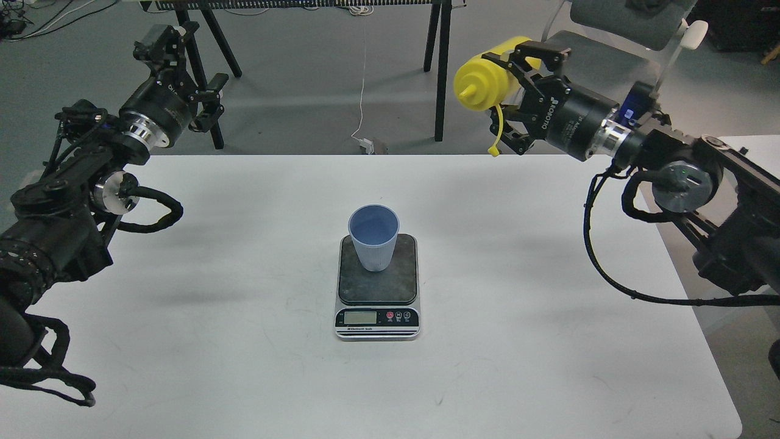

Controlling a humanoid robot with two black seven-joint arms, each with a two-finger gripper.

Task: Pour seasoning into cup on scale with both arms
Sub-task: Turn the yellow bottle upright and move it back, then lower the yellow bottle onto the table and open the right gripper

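From my remote station I see a grey floor point(317, 73) beyond a wide white counter point(518, 341), its top faintly scuffed and marked. Past the far edge stand the black legs of another table point(440, 67), a grey chair point(615, 30) at upper right, and a thin white cable point(364, 73) running down to a plug on the floor. My left arm point(67, 201) comes in over the left side of the counter, raised, and its end effector point(183, 79) is up over the floor with nothing in it; it is too dark and end-on for me to tell how far the fingers stand apart. My right arm point(682, 177) reaches in from the right, its end effector point(524, 97) clamped around the yellow bottle point(484, 79), held in the air beyond the far counter edge, tipped sideways with the nozzle pointing left. The scale point(378, 286) sits at mid-counter, display toward me. The light blue cup point(373, 238) stands upright on the rear of its dark plate.
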